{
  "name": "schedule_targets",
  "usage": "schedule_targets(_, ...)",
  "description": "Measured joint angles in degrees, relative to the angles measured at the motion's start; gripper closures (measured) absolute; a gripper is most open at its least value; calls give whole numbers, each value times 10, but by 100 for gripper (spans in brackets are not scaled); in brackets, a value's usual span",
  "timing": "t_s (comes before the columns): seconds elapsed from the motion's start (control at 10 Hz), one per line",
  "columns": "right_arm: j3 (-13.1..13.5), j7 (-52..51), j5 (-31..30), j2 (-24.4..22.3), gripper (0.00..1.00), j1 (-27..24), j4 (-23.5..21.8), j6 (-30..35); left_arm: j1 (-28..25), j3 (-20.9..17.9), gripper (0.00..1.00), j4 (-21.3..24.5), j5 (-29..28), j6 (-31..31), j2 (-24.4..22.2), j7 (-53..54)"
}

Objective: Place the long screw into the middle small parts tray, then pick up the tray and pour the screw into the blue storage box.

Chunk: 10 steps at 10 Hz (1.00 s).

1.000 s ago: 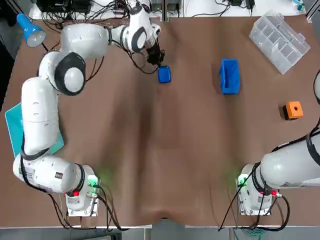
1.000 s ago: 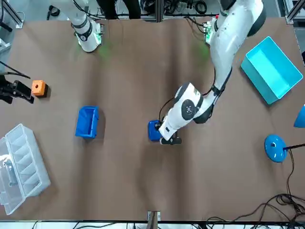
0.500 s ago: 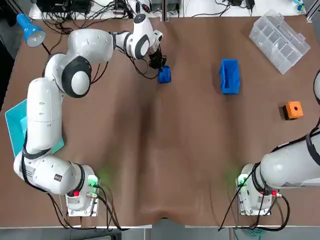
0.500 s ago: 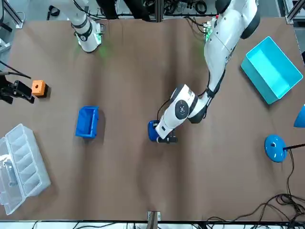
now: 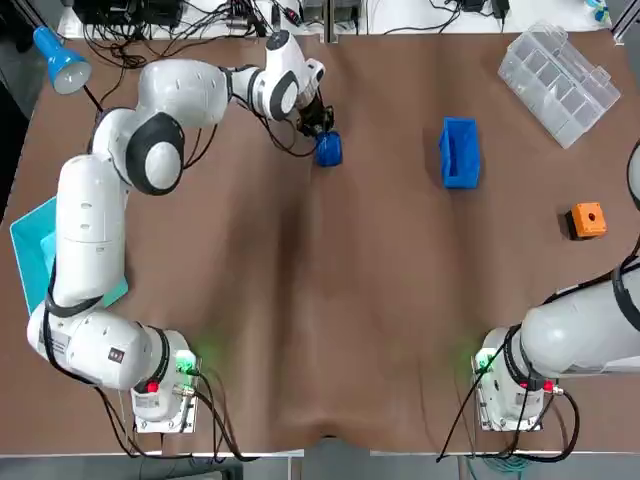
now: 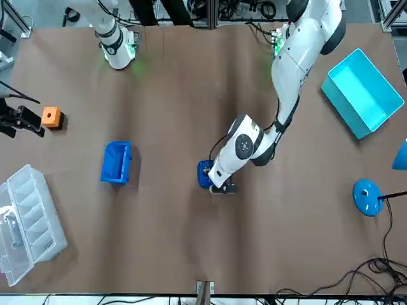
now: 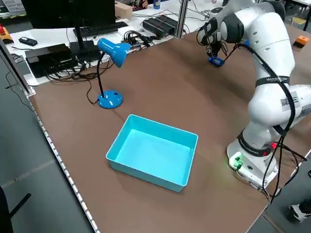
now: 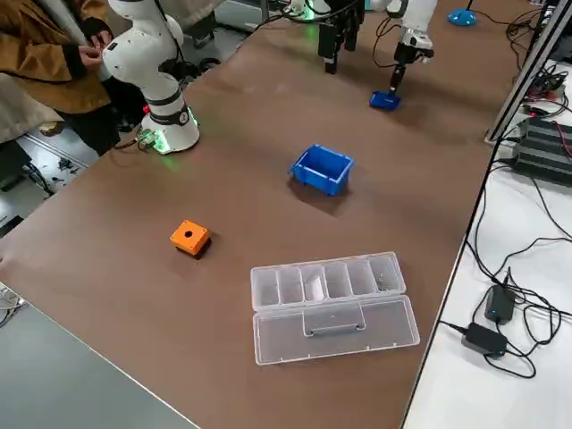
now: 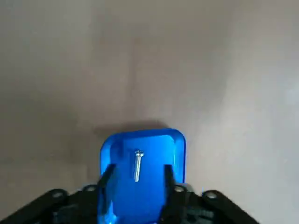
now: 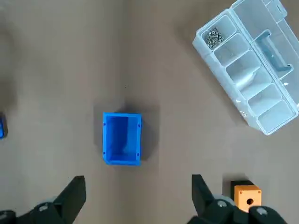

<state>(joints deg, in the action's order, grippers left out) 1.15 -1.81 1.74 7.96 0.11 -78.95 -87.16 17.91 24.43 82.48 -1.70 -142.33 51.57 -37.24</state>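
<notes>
Left tool (image 9: 138,171) hovers open over the small blue tray (image 9: 159,143) near the tabletop's (image 5: 300,300) far edge, long screw (image 9: 137,164) lengthwise inside, head pointing away from it, while right tool (image 10: 138,186) hangs spread

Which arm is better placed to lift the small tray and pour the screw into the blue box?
Left. The left arm reaches down to the tray, where the screw lies; the right arm is off at its own side, well away from the tray.
</notes>
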Motion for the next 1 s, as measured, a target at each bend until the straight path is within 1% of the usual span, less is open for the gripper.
schedule_targets(0.1,-2,0,30,0,0,12,0,19,-5,0,31,-5,0,1,-5,0)
schedule_targets(0.2,-4,1,62,0,0,31,0,30,-10,0,16,-8,0,21,-18,0)
schedule_targets(0.3,-6,1,71,0,0,56,0,33,-18,1,4,-12,0,64,-42,0)
schedule_targets(0.4,-8,3,74,1,0,83,-2,33,-34,1,0,-14,0,111,-78,0)
schedule_targets(0.5,-9,4,83,7,0,104,-7,27,-56,1,0,-11,0,154,-119,8)
schedule_targets(0.6,-9,4,102,17,0,121,-18,5,-78,1,0,4,0,180,-163,25)
schedule_targets(0.8,-10,4,137,35,0,151,-73,-74,-125,-1,0,55,0,210,-248,84)
schedule_targets(0.9,-10,4,159,39,0,174,-105,-122,-142,-12,0,73,0,245,-287,128)
schedule_targets(1.0,-11,6,178,41,0,198,-143,-180,-148,-41,0,84,0,272,-321,169)
